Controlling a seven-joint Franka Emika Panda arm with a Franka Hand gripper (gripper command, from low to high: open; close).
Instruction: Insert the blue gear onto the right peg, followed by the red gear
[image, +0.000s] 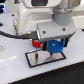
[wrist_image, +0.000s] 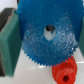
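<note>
Plate: the grey rectangular plate with black rim lies flat on the white table, below the arm. It is the only tray-like item in the exterior view; its surface reads as grey with two dark pegs.
Plate contents: a dark upright peg stands on the plate's left part, and another shows under the blue gear. The right peg shows as a short dark stub just below the blue gear in the exterior view.
Blue gear: the blue gear sits at the gripper's lower end, above the plate's corner at about 2 o'clock from the plate's centre. Whether it touches the plate cannot be told. In the wrist view the blue gear fills most of the picture, face-on, its central hole showing light.
Red gear: the red gear is a small red spot at about 10 o'clock from the plate's centre, just beyond the plate's far edge, half hidden under the arm's body. In the wrist view the red gear lies at about 5 o'clock from the blue gear's hole, partly cut off by the picture's edge and overlapped by the blue teeth.
Gripper: the gripper hangs over the plate with the blue gear at its fingertips.
Jaws: they appear to pinch the blue gear; one teal pad lies against the gear's rim in the wrist view.
Hidden: the opposite finger is barely seen at the frame edge.
Blur: both views are soft; tooth detail is unclear.
</note>
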